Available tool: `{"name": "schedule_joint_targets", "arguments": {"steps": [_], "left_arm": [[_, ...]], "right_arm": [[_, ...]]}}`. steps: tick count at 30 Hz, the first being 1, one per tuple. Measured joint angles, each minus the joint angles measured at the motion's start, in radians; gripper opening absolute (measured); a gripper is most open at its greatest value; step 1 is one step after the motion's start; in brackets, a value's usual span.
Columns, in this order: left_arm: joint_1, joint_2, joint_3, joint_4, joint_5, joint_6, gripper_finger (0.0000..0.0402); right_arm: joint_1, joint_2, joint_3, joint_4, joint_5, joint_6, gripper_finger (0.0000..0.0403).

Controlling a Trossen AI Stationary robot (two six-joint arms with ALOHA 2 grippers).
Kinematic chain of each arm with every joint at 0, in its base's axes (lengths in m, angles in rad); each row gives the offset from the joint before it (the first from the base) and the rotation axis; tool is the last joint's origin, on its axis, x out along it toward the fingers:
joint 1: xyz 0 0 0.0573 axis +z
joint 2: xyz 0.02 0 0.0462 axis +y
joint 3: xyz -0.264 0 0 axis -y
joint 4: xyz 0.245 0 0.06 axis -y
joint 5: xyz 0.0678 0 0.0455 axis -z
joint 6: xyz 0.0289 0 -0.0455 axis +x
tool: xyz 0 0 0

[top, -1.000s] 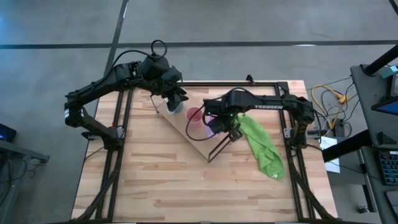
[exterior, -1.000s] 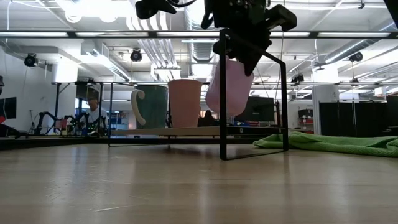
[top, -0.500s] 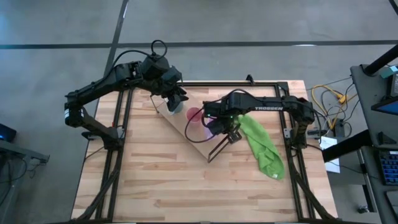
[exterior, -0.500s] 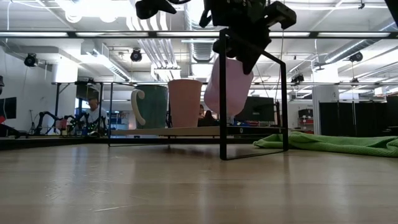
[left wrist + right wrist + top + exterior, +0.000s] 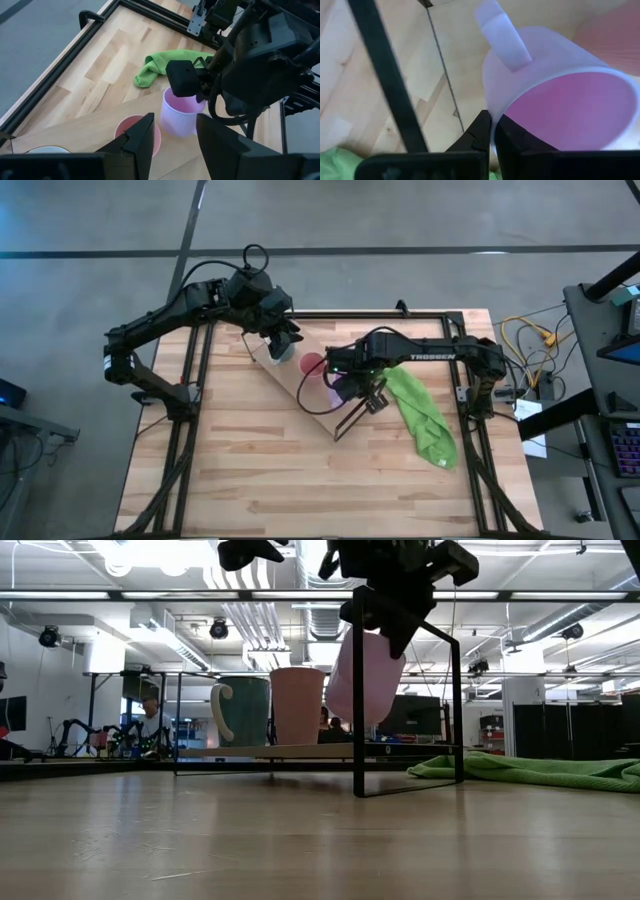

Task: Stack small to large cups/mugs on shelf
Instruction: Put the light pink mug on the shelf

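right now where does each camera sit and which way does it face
High: above the table, straight down; both arms, right end effector on the lilac mug.
Low: table height, level across; shelf, lilac mug tilted.
Left wrist: above the shelf, towards the right arm; own fingers.
Right wrist: at the mug's rim; own fingers.
Shared: all show the lilac mug.

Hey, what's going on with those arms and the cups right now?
Right gripper shut on lilac mug, tilted, held above shelf. Left gripper part open above teal mug. Pink cup beside lilac mug.
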Motion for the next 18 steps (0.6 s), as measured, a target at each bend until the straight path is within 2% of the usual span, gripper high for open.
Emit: {"name": "schedule_joint_targets", "arguments": {"steps": [18], "left_arm": [[0.000,0.000,-0.003,0.000,0.000,-0.004,0.0132]], "right_arm": [[-0.004,0.000,-0.105,0.083,0.034,0.009,0.0008]]}}
